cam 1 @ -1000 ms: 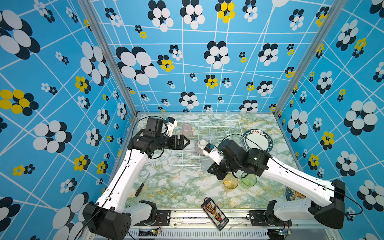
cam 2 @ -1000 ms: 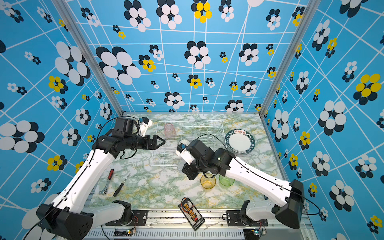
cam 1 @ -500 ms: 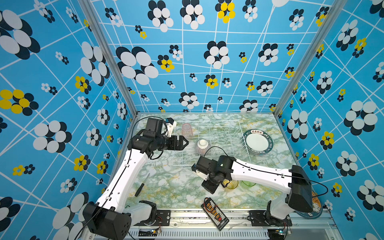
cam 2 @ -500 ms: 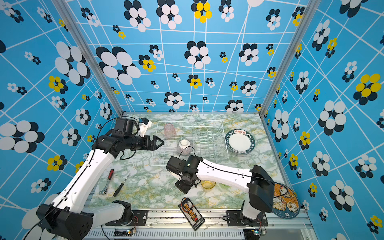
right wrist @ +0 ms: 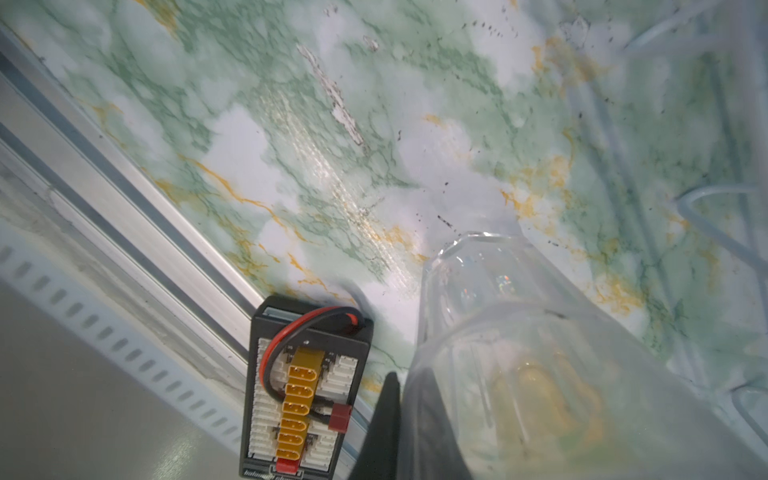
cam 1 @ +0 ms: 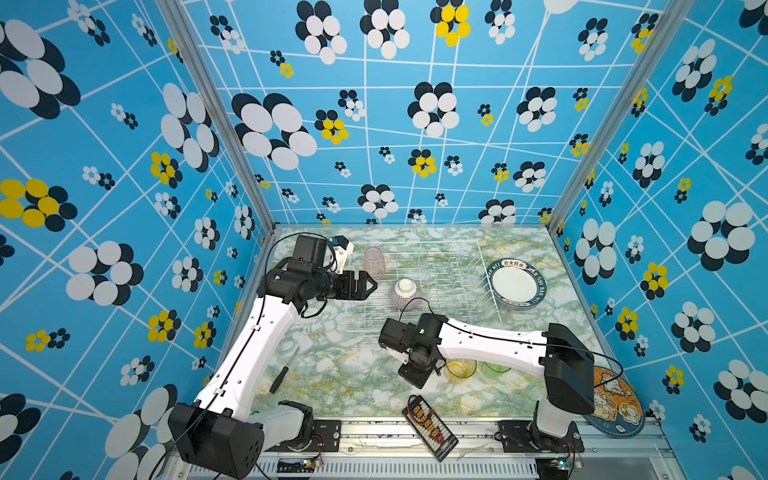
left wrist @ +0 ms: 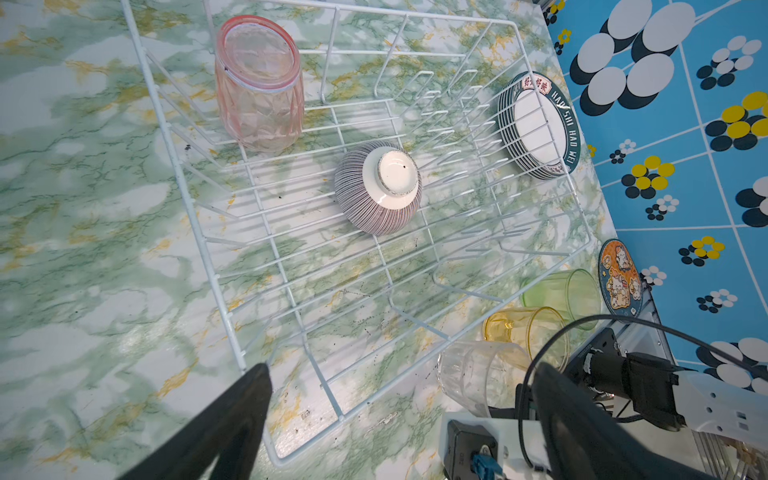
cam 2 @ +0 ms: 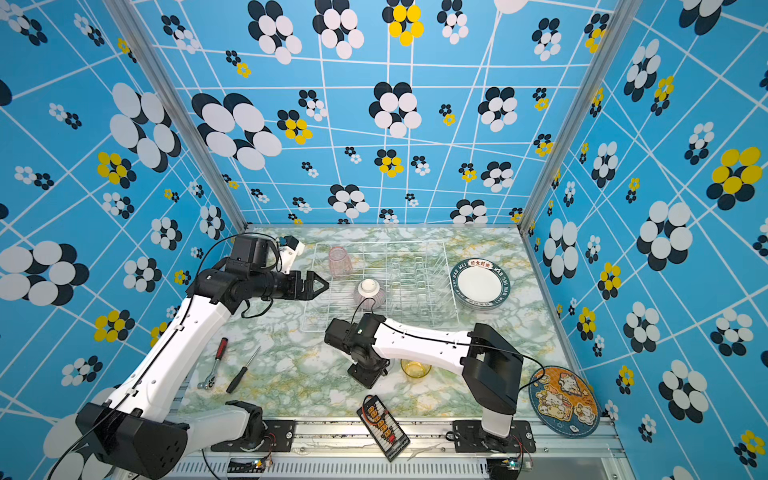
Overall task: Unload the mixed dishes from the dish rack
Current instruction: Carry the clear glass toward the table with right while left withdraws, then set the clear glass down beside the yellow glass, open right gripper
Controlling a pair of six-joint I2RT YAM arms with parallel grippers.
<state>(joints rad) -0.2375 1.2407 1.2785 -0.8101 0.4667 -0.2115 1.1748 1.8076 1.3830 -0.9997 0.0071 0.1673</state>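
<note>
Clear glass (left wrist: 478,376) is pinched in the closed right hand (cam 1: 417,371), tilted close to the tabletop (cam 1: 332,374) beside the yellow glass (cam 1: 460,368) (outside the rack (cam 1: 361,330)). Level it and seat its base before letting go; the left hand (cam 1: 368,284) hovers wide open near the pink glass (cam 1: 372,259).

The dish rack (left wrist: 291,257) is thin wire under a smooth white coating. The pink tumbler (left wrist: 259,89), clear tumbler (right wrist: 519,332), yellow tumbler (left wrist: 525,328) and green tumbler (left wrist: 563,291) are see-through, faceted and shiny. The bowl (left wrist: 378,187) looks like glazed ceramic with fine stripes, and the plates (left wrist: 538,126) are equally glossy. The tabletop (left wrist: 83,208) has a smooth marble-print surface, scuffed and flecked dark in places. The board (right wrist: 307,390) is matt black plastic.
</note>
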